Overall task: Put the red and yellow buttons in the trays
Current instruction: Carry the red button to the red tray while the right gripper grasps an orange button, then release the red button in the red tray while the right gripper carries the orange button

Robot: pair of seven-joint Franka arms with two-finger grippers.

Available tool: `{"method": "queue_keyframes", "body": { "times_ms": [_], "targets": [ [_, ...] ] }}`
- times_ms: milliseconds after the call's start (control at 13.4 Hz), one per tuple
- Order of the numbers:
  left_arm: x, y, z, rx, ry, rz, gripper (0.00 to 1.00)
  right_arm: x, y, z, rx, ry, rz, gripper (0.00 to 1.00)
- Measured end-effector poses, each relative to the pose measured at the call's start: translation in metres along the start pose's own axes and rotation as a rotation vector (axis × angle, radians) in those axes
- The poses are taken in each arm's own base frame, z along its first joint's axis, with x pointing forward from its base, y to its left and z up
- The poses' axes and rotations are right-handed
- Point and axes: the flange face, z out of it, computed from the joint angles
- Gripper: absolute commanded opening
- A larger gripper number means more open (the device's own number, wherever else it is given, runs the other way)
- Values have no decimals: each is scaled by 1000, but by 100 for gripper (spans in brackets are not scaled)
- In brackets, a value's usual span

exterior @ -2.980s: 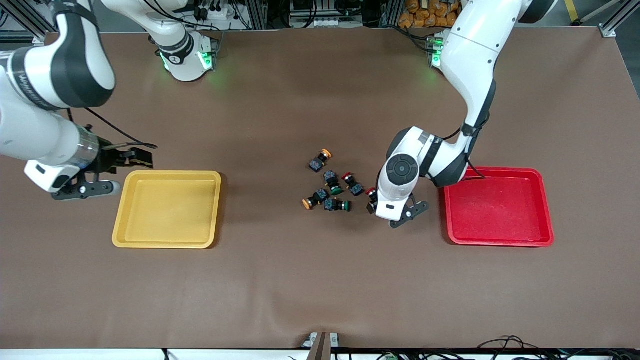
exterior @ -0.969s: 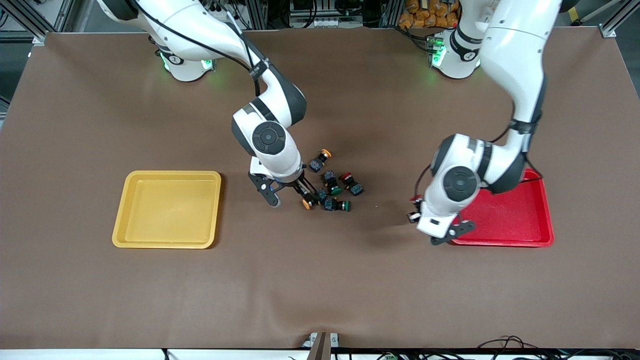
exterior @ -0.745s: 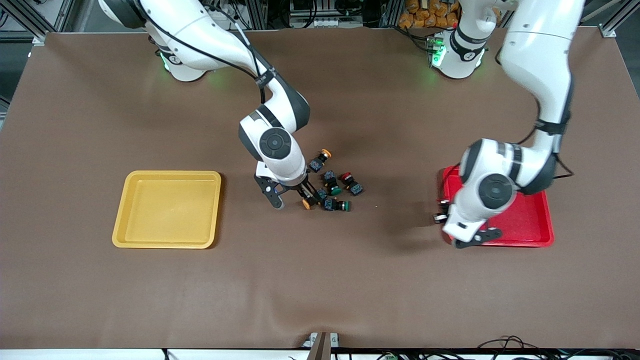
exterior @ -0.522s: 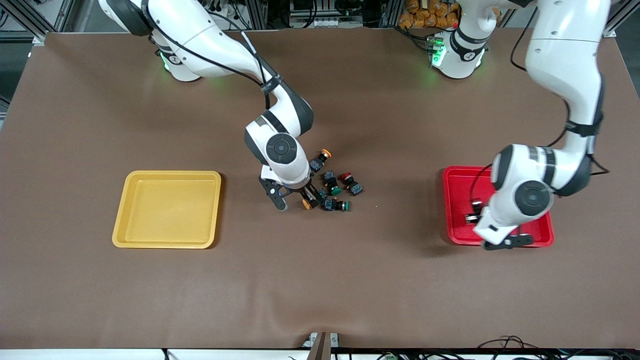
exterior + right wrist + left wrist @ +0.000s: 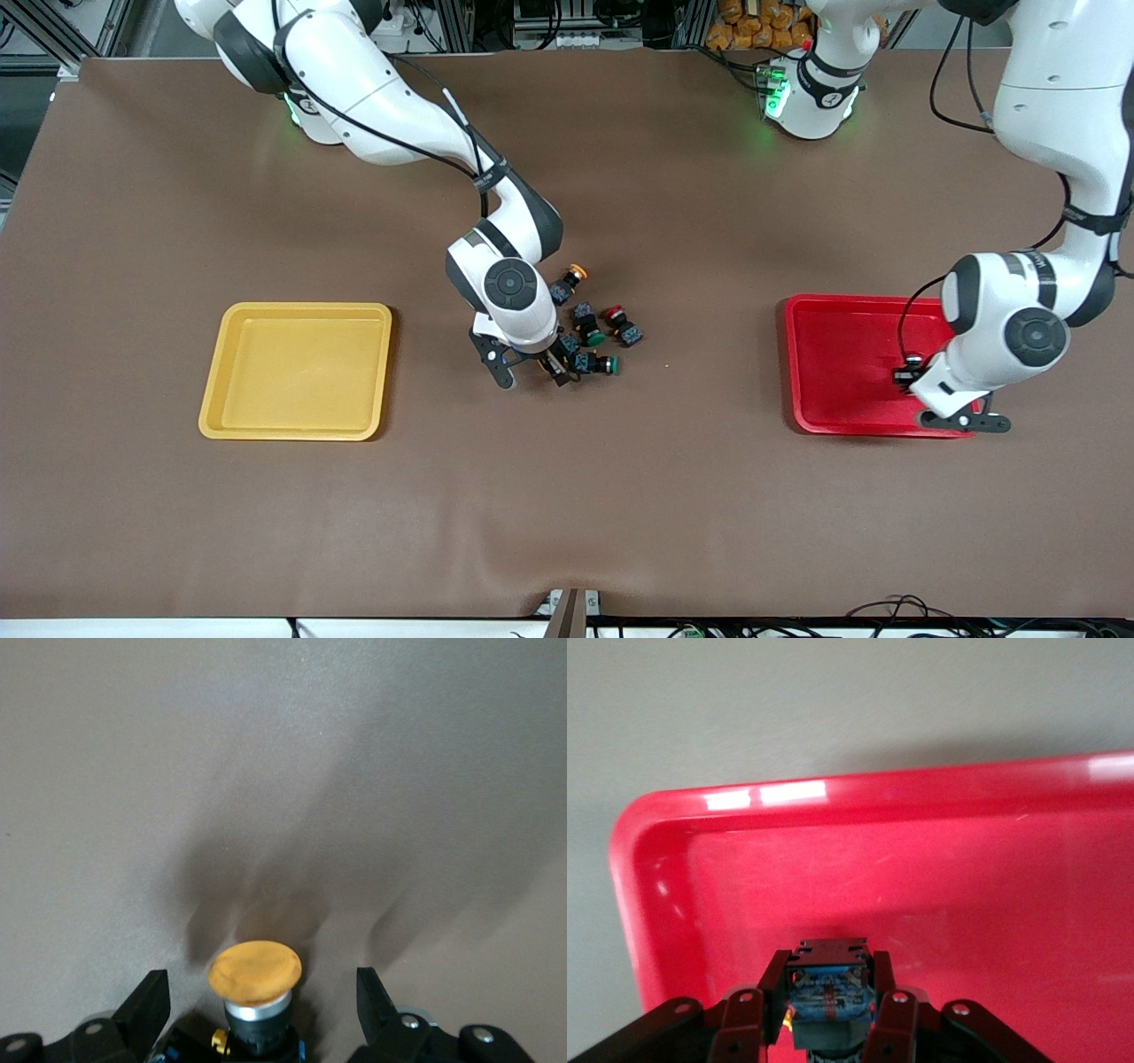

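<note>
The cap of the small blue-grey block button [image 5: 827, 992] held by the left gripper [image 5: 824, 1014] is hidden by its body. The body of the round yellow-orange capped button [image 5: 255, 974] is cut off by the picture's edge.

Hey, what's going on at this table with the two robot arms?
Two arms are sorting push-button switches into trays. The left gripper holds a blue-bodied button over the red tray, not yet released. The right gripper is down at the pile mid-table, fingers open either side of a yellow-capped button. The yellow tray has nothing in it. One more yellow, one red and two green-capped buttons remain in the pile.
</note>
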Motion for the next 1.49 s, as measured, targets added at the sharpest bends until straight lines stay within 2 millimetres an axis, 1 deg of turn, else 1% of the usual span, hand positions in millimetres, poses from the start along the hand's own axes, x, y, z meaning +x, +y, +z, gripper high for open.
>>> {"method": "queue_keyframes", "body": {
  "times_ms": [75, 149, 224, 298, 373, 447, 522, 596, 745, 894, 969, 1043, 1192, 1341, 1490],
  "targets": [
    [-3, -7, 3, -1, 8, 23, 6, 0, -1, 1, 2, 0, 0, 0],
    [-5, -9, 5, -2, 16, 38, 14, 0, -2, 1, 4, 0, 0, 0],
    [-7, -10, 8, -3, 19, 52, 35, 0, -3, 0, 5, 0, 0, 0],
    [-8, -10, 9, -4, 19, 67, 46, 0, -3, -1, 1, 1, 1, 0],
    [-8, -10, 10, -4, 18, 83, 73, 2, -3, -1, -15, 4, 1, 0],
    [-8, -9, 10, -4, 18, 95, 83, 4, -2, -4, -47, 13, 2, 0],
    [-8, -9, 10, -4, 20, 107, 84, 7, -3, -10, -86, 27, -3, 0],
    [-8, -9, 9, -4, 22, 115, 84, 11, -6, -21, -126, 38, -16, 0],
    [-4, -5, 4, -3, 39, 125, 85, 21, -9, -49, -198, 46, -84, 0],
    [5, 7, -17, -8, 71, 132, 100, 38, -9, -74, -237, 43, -136, 0],
    [8, 19, -30, -17, 80, 107, 100, 49, -8, -84, -253, 41, -142, 0],
    [11, 36, -44, -31, 75, 57, 100, 62, -7, -93, -263, 39, -149, 0],
    [12, 81, -64, -63, 41, -26, 100, 90, -5, -111, -273, 34, -154, 0],
    [12, 126, -76, -92, 26, -104, 100, 118, -2, -126, -277, 29, -158, 0],
    [12, 163, -84, -120, 21, -206, 100, 145, 7, -134, -295, 20, -172, 0]
  ]
}}
